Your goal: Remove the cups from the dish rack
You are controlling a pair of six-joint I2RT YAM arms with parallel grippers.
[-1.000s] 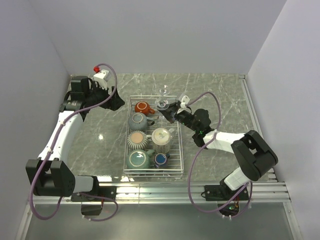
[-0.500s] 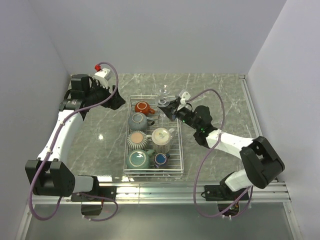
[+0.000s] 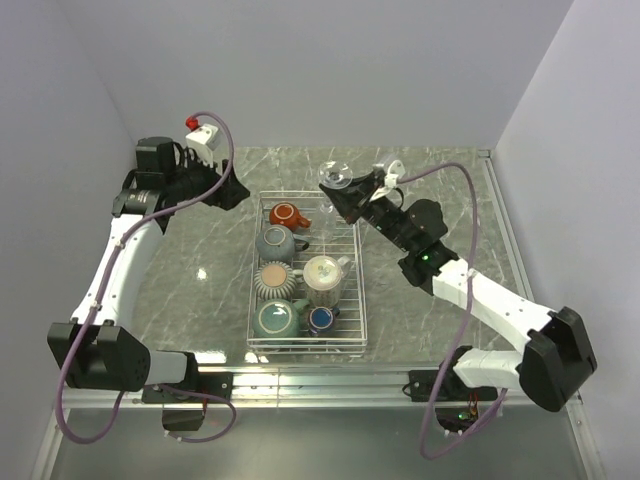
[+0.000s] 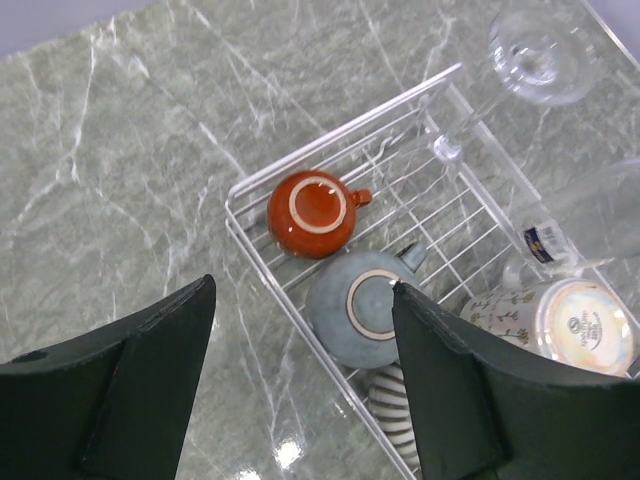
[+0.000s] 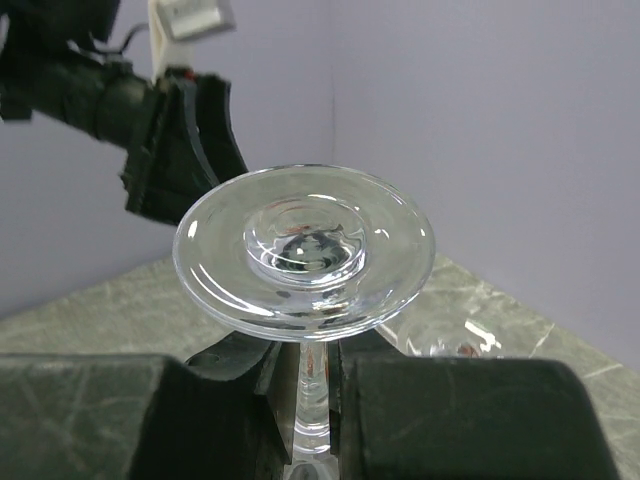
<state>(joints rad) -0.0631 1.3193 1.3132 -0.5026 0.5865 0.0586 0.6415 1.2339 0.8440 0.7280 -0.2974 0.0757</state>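
Note:
The dish rack (image 3: 249, 300) is a white wire basket at the table's middle. It holds a red-brown mug (image 3: 286, 214), two grey-teal mugs (image 3: 275, 243) (image 3: 272, 318), a ribbed beige cup (image 3: 274, 277), a white mug (image 3: 323, 272) and a small dark-blue cup (image 3: 321, 318). My right gripper (image 3: 352, 197) is shut on the stem of a clear stemmed glass (image 5: 305, 250) and holds it in the air above the rack's far right corner, foot away from the wrist. My left gripper (image 3: 225, 193) is open and empty, above the marble by the rack's far left corner (image 4: 232, 200).
A second clear glass (image 4: 540, 60) is in the rack's far right corner, and it also shows behind the held glass (image 5: 450, 340). Grey walls close in the table at the back and on both sides.
My right gripper has lifted the stemmed glass higher above the rack's far right corner. My left gripper has risen slightly.

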